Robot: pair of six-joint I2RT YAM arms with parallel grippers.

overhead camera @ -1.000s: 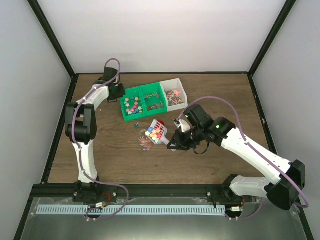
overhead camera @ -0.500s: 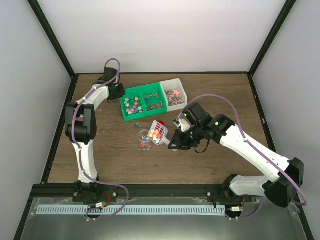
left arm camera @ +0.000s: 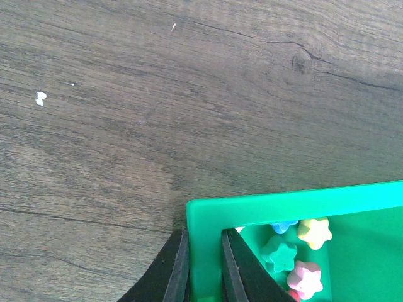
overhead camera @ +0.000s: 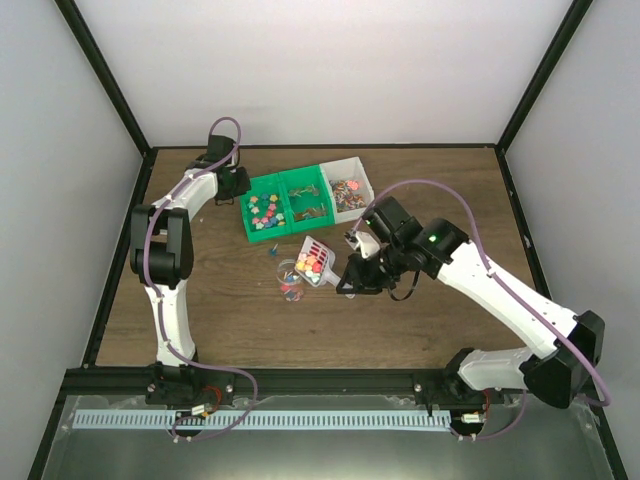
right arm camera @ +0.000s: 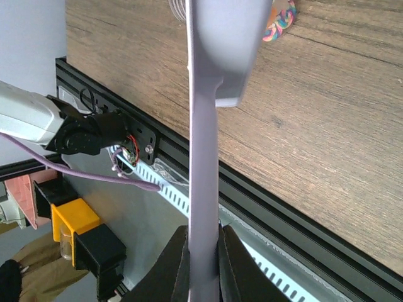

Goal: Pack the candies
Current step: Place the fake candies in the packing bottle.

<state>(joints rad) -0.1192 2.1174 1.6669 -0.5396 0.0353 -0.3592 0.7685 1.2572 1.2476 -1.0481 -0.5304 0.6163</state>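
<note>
**A:** Why is your right gripper (right arm camera: 203, 242) pinched so tight?

**B:** Its two fingers squeeze the thin handle of the scoop (overhead camera: 315, 262). That stops the full end from wobbling. The scoop is loaded with candies (overhead camera: 311, 266), pink, yellow and orange.

**A:** Why hold it up in the air?

**B:** It hangs just beside the clear cup (overhead camera: 289, 284), maybe over its edge. I cannot tell if it is tipped. I think you mean to pour next. The cup has only a few candies at the bottom, so the packing looks barely begun.

**A:** And your left gripper (left arm camera: 203, 248), way over there?

**B:** Its fingers are clamped on the wall of the green bin (left arm camera: 296, 198), at the corner. One finger is inside and one is outside. My guess is that this stops the bin from sliding when you dig in. More candies, shaped like stars, lie in that bin.

**A:** What could go wrong?

**B:** The cup's mouth looks small next to the scoop. If you tip too fast, candies may bounce out onto the table (overhead camera: 420, 320). Go slow.
</note>
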